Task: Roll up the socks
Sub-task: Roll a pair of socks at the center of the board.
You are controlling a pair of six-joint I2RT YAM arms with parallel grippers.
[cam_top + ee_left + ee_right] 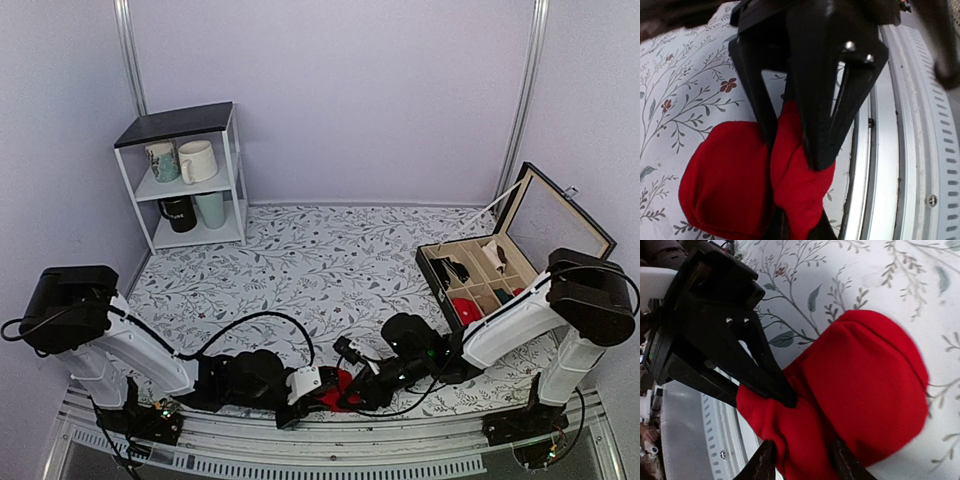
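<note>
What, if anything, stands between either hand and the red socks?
Nothing visible does. The left hand pinches a fold of the socks near the table front edge, with the right hand opening at the same bundle.

Socks point(340, 381) at near table point(330, 260) edge, between left hand point(800, 227) and right hand point(802, 462); shelf point(190, 175) behind left; box point(490, 275) right.

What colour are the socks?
The socks are plain bright red; the right wrist view shows it best.
</note>
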